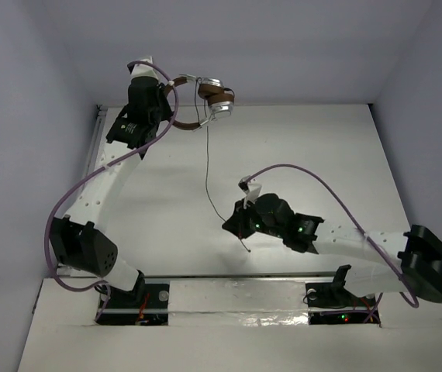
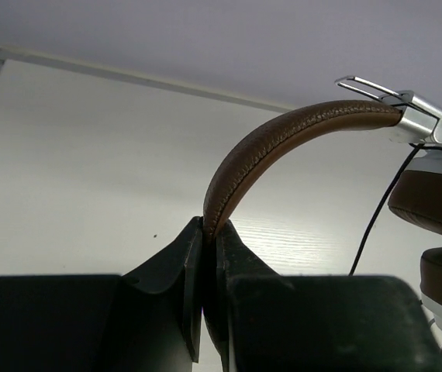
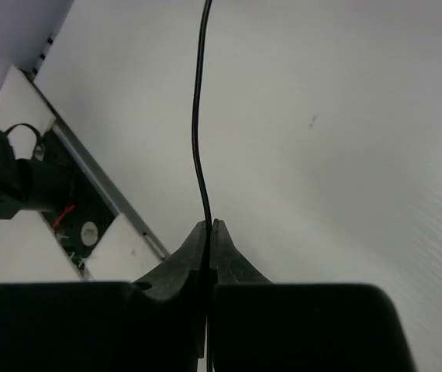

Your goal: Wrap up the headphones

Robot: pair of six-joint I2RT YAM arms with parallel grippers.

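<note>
Headphones w/ brown padded arched band and silver-grey round cups (image 1: pixel 215 99) are held up off the white table (image 1: pixel 322 155) at its far-left side. Your left black two-finger gripper (image 2: pixel 209 232) is clenched on the band. Long axis runs left-to-right in the top view, w/ the cups at the right end, close together. The thin black cord (image 1: pixel 207 170) drops from the cups toward you into the right black gripper (image 3: pixel 209 226), which is pinched tight on it near table centre. A short tail pokes out past it. Left wrist view crops both cups at the right edge, and the band's lower part is hidden btwn the fingers. Cord tip is too small to make out.
</note>
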